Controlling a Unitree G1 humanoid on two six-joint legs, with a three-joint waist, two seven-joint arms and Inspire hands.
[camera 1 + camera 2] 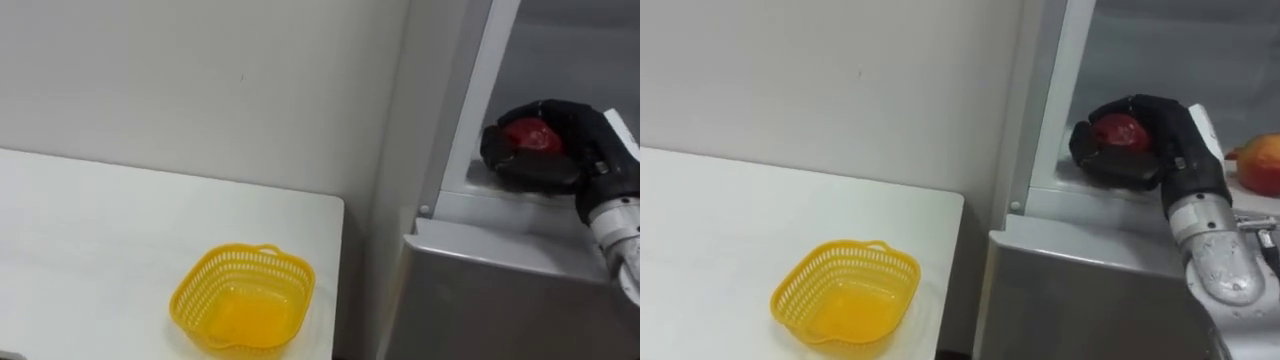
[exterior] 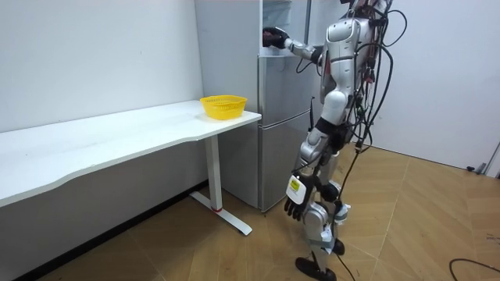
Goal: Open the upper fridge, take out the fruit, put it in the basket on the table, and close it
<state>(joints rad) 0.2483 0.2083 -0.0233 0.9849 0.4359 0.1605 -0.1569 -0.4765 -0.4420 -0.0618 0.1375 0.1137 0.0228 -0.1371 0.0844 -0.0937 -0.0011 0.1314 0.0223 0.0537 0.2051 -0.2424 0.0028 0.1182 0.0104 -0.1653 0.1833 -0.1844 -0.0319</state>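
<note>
A red fruit [image 1: 530,135] sits in the open upper fridge compartment, just above its front ledge [image 1: 480,205]. My right hand [image 1: 565,150] comes in from the right, its dark fingers curled round the fruit [image 1: 1122,130]. In the room view I stand facing the fridge [image 2: 281,133], right arm raised into the top compartment with the right hand [image 2: 273,37] inside. My left hand [image 2: 297,204] hangs by my thigh, fingers relaxed.
A second red-and-yellow fruit [image 1: 1260,165] lies further right on the same shelf. An empty yellow basket [image 1: 243,298] stands near the right end of the white table [image 1: 80,230], which meets the fridge's side. The shut lower door [image 1: 500,300] is below the hand.
</note>
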